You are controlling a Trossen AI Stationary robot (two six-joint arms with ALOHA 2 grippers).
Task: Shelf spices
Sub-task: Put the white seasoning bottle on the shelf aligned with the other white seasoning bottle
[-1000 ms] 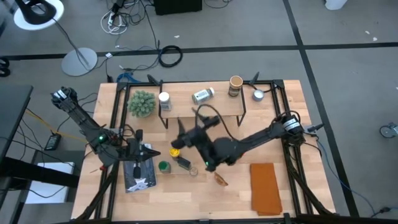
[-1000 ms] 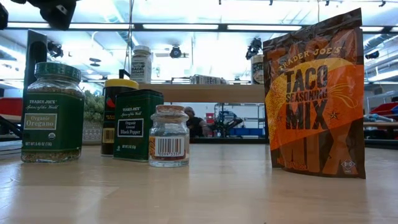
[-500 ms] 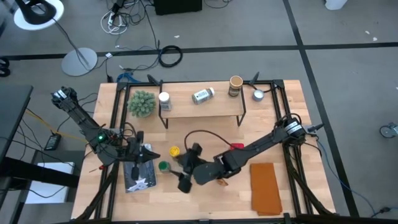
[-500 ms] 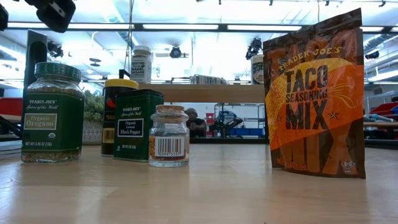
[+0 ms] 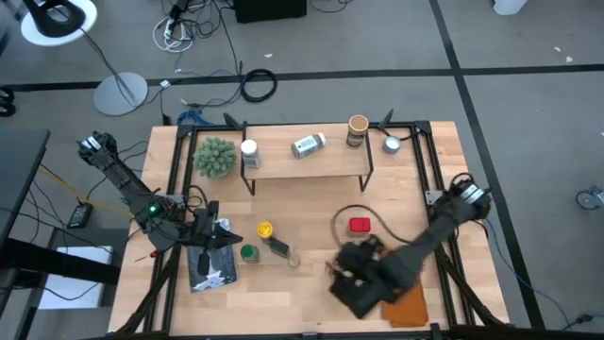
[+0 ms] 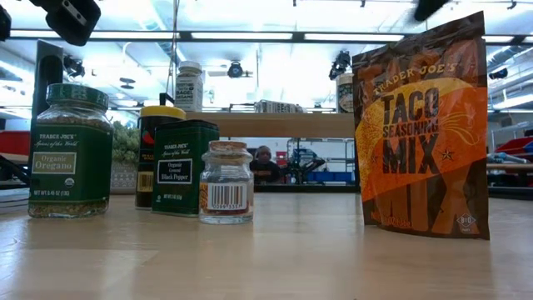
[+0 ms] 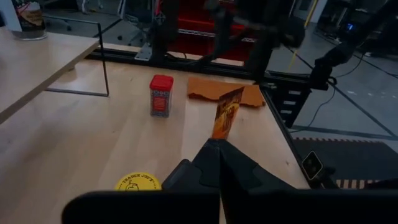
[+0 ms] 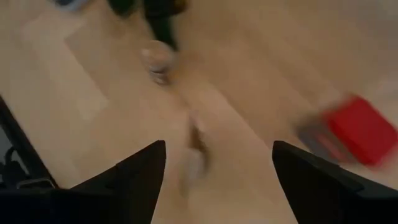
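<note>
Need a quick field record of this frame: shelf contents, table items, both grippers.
on shelf: white-lidded jar upright, a second jar lying on its side, tan cylinder
off shelf, on table: yellow-lidded jar, green-lidded jar, red tin, taco mix pouch
left gripper: shut, empty, beside the yellow-lidded jar
right gripper: open, empty, over the front of the table

The pouch (image 6: pixel 423 125) read "Trader Joe's Taco Seasoning Mix", the green-lidded jar (image 6: pixel 69 150) "Organic Oregano", the green tin (image 6: pixel 185 167) "Black Pepper".
</note>
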